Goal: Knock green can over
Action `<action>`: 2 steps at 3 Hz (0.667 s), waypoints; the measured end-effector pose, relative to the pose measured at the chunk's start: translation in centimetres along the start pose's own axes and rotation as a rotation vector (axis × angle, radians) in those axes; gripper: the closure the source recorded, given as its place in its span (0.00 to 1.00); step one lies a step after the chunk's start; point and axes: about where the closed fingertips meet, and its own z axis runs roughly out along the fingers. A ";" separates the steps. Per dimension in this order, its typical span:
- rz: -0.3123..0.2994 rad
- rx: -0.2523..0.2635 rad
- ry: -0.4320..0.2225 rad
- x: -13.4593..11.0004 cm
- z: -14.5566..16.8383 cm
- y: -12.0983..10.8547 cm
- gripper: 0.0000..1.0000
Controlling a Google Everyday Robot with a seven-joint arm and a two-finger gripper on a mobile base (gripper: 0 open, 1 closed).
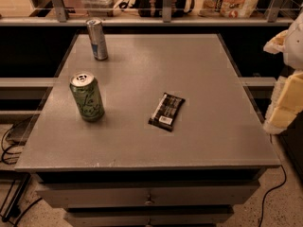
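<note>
Cream-white and pale yellow, the gripper (286, 100) sits at the right edge of the camera view, just off the right side of the grey tabletop (199, 65) and in contact with nothing on it. Whether it is apart or together I cannot tell.

Nearest to it on the top lies a dark snack wrapper (166, 111), flat, set at a slant, with a small white label at its near end.

Further left stands the green can (87, 97), upright on the front-left part of the tabletop, close to the left edge and well apart from the gripper. Its body is light green with darker green swirling marks, and its silver top shows the pull tab. Nothing touches it.

Behind it, near the back-left corner, a slimmer silver-and-blue can (97, 39) also stands upright, well apart from the green one.

Below the top the cabinet has drawers (149, 195) with small knobs, and a dark cable (272, 193) runs over the speckled floor at the lower right.
</note>
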 end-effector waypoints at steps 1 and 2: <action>0.000 0.000 0.000 0.0 0.0 0.0 0.00; 0.000 0.000 -0.002 0.0 0.0 0.0 0.00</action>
